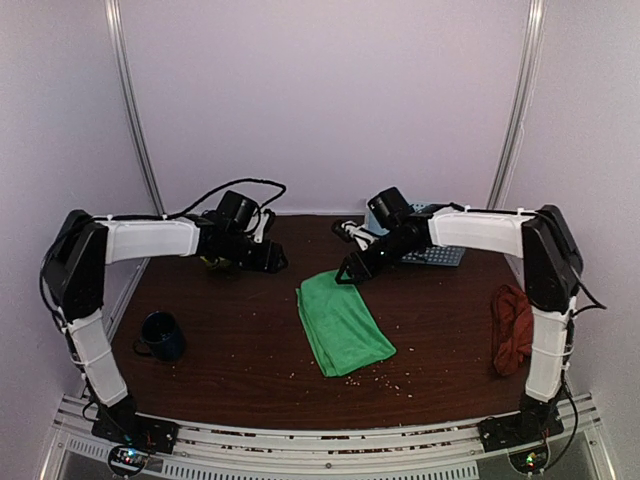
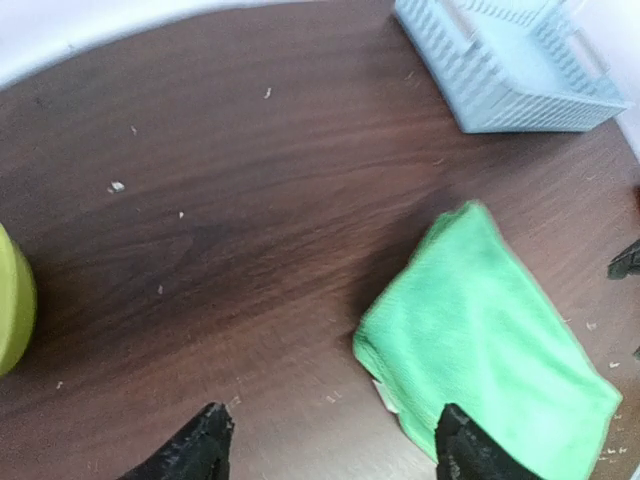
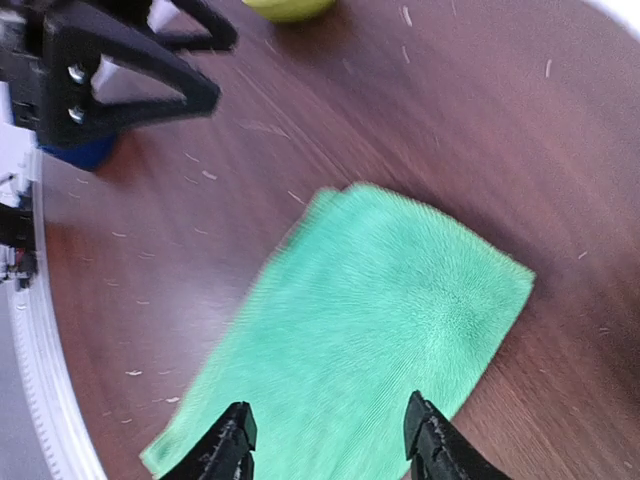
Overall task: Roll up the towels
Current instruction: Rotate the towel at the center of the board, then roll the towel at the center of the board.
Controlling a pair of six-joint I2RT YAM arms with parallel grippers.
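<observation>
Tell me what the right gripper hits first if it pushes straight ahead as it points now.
Probably the green towel, lying flat directly ahead of the open right gripper; the gap to it is unclear.

I can read no text, label, brand, number or sign in any of my three views.

Green towel point(image 1: 343, 322), rust towel point(image 1: 512, 328), lt-blue basket point(image 2: 520, 100).
</observation>
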